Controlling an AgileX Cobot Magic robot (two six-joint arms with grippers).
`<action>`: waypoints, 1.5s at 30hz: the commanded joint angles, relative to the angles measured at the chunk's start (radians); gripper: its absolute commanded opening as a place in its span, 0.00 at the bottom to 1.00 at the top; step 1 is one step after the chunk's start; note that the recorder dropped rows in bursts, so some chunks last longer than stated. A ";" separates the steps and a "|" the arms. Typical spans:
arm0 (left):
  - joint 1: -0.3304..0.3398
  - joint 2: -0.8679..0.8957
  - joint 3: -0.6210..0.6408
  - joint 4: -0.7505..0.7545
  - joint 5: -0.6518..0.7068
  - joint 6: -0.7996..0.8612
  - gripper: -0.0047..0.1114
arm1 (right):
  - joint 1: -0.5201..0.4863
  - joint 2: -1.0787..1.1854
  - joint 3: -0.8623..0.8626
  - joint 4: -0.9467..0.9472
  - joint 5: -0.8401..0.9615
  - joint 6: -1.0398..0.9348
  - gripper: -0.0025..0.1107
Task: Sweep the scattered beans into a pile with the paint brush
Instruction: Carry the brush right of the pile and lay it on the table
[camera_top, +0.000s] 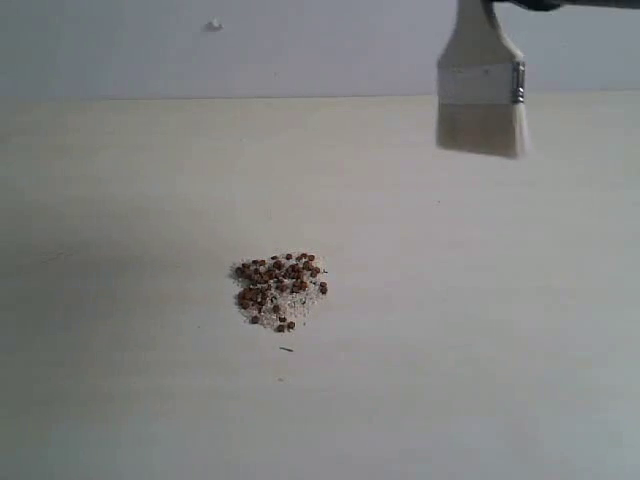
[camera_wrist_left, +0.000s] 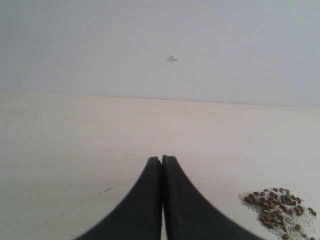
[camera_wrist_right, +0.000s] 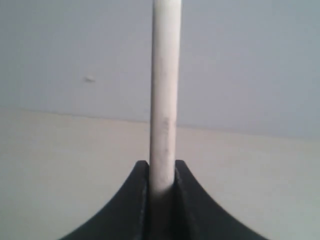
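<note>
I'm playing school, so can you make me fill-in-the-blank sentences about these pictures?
The beans lie in one ____ on the table.
The paint brush hangs with bristles pointing ____.
The right claw grips the brush's ____.
The left claw is ____ and empty.
Missing words: pile, down, handle, shut.

The beans (camera_top: 281, 291) lie in one pile on the table (camera_top: 120, 380), near its middle. The paint brush (camera_top: 481, 95) hangs bristles down, right of and behind the pile, well apart from it, its handle between the right gripper's (camera_wrist_right: 162, 175) jaws. The left gripper (camera_wrist_left: 162, 165) sits well above the table, near the pile.
</note>
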 joint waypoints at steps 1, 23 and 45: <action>-0.006 -0.006 0.003 0.002 -0.001 -0.002 0.04 | 0.000 0.023 0.000 0.319 0.254 -0.206 0.02; -0.006 -0.006 0.003 0.002 -0.001 -0.002 0.04 | -0.067 0.461 -0.037 1.258 0.407 -0.979 0.02; -0.006 -0.006 0.003 0.002 -0.001 -0.002 0.04 | -0.067 0.665 -0.151 1.453 0.415 -1.141 0.02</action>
